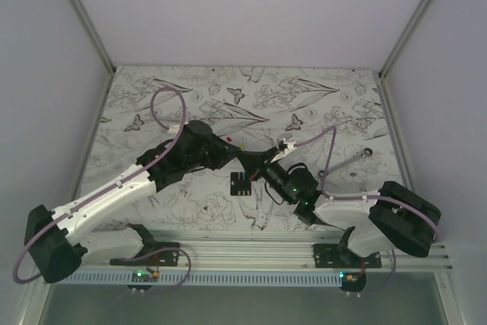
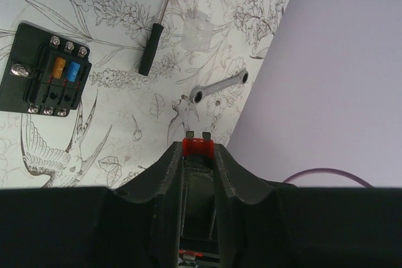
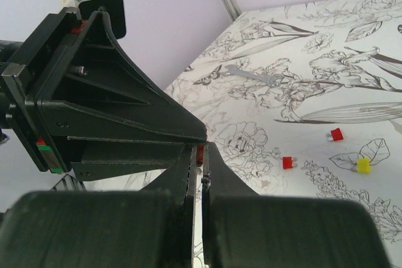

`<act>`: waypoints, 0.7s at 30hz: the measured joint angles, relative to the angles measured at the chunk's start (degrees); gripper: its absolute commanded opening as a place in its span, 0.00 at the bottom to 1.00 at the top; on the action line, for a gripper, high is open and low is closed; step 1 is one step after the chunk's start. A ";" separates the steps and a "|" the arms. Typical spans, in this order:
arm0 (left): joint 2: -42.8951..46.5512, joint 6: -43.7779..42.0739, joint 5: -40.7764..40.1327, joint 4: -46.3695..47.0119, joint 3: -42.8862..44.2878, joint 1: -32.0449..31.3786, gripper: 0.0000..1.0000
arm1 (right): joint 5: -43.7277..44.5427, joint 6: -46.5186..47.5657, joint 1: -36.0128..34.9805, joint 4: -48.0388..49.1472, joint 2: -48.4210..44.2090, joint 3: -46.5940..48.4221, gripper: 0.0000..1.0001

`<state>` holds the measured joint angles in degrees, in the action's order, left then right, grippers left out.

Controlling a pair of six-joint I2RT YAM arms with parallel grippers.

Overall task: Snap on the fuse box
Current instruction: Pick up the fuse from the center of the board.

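left tool (image 2: 196, 149): fingers clamped on a red fuse (image 2: 196, 145), whose two metal prongs stick out past the tips. It is held up off the desk (image 1: 319, 85).
right tool (image 3: 201, 155): fingers drawn almost together, only a thin slit between them. A red bit shows at the top of the slit; can't tell if it is pinched there or sits just behind.
tool-to-tool: in the right wrist view the left tool's tip comes down right at the right tool's tip. From above, both meet near mid-desk, the left arm (image 1: 122, 188) reaching in from the near left and the right arm (image 1: 365, 215) from the near right.
fuse box (image 2: 45, 70): lies flat on the desk, open face up, with neither tool on it. From above it sits just beside the two tool tips, on their near side.
fuse box slots: one orange fuse (image 2: 59, 67) and one blue fuse (image 2: 73, 71) side by side; screw heads run along two edges.
screwdriver (image 2: 154, 37): black handle, on the desk, right of the fuse box and apart from it.
wrench (image 2: 217, 88): small and flat, past the screwdriver, near the side wall.
clear plastic piece (image 2: 198, 29): just beside the screwdriver shaft.
loose fuses: two red (image 3: 337, 134) (image 3: 287, 162) and one yellow (image 3: 363, 165) lie scattered on the desk, apart from each other.
desk cover: white sheet printed with black flowers, birds and butterflies.
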<state>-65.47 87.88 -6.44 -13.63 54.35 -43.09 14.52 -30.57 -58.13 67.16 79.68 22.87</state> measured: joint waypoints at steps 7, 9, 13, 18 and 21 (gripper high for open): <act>1.75 -1.90 -0.22 0.24 -3.45 -0.02 0.50 | -1.11 1.79 0.33 -11.04 -3.37 1.53 0.00; 2.25 -3.45 -0.52 -0.68 -3.96 0.26 0.54 | -1.62 1.88 1.27 -16.81 -4.74 2.86 0.00; 2.62 -7.87 -0.70 -3.15 -4.70 0.90 0.54 | -2.93 1.75 5.33 -29.51 -6.78 6.82 0.00; -0.85 -13.81 0.72 -4.44 -5.25 1.99 0.49 | -6.47 1.38 10.40 -43.54 -8.41 8.90 0.00; -4.24 -16.13 1.90 -4.68 -7.08 2.25 0.42 | -8.48 1.42 12.44 -51.47 -8.72 10.23 0.00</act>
<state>-69.71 71.75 -4.54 -18.31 47.27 -40.84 6.04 -29.15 -45.69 15.68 70.96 33.10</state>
